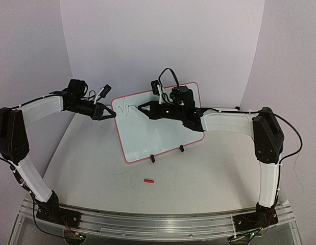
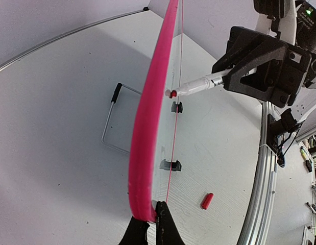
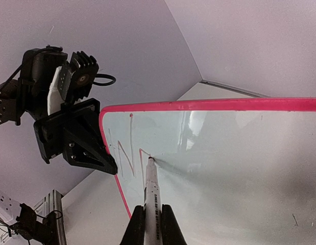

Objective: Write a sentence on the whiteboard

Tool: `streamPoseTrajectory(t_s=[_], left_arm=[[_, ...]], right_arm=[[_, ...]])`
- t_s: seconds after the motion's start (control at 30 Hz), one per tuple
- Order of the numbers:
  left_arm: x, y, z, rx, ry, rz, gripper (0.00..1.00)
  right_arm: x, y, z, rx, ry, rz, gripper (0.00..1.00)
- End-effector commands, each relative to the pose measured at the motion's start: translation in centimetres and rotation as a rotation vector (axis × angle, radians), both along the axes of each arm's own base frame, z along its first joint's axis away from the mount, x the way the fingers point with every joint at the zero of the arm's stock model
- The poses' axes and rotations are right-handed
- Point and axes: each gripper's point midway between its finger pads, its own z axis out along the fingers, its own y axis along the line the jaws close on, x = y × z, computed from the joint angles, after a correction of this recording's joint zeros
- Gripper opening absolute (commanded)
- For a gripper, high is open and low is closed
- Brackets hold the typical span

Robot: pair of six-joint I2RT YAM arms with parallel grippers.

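At the middle of the table [image 1: 209,178], the board [image 1: 163,138] stands on its lower long edge, propped on two black clip feet [image 1: 152,158] and leaning back a little. Its white face looks toward the arms' bases. Its long axis runs left to right, with the right end set somewhat farther back than the left.

The left gripper [image 1: 109,112] is clamped on the pink rim at the board's left edge, steadying it. The right gripper [image 3: 150,224] is closed on a marker [image 3: 151,189]. The marker's long axis points away from the right wrist and leftward across the board's face, and its tip touches the surface near the upper left corner.

The sentence [image 3: 127,155] is barely begun. Only a thin "N" and the first short stroke of a second letter show, all near that corner. The rest of the board is bare white, so by my reading nearly all the writing is left to do.

A small red cap [image 1: 148,180] lies on the table in front of the board, apart from it.
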Motion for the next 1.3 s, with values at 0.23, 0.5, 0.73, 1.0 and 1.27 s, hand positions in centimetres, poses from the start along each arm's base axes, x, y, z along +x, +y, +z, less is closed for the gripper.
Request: streamPoseTrajectory(t_s=[0.23,0.5,0.73,1.0,1.27], left_arm=[[-0.6,-0.4,0.2,0.048,-0.072,-0.031,0.0],[-0.6,-0.3,0.2,0.048,-0.073,-0.031,0.0],[-0.6,-0.3,0.3,0.05,-0.075,-0.029,0.0],[-0.6,-0.3,0.2,0.053,-0.075,-0.029,0.0],[-0.6,-0.3,0.2,0.053,-0.073,-0.028,0.0]], right_arm=[[0.6,-1.8,-2.0,-0.033,0.032,-0.062,0.0],[0.6,-2.7,-0.8,-0.035,0.001,-0.099,0.0],[-0.5,-2.4,2.1,0.019,-0.038,-0.038,0.0],[-0.8,-2.0,4.3,0.066,-0.074,-0.011,0.0],[-0.1,-1.0,3.8,0.073,-0.062,0.003,0.0]])
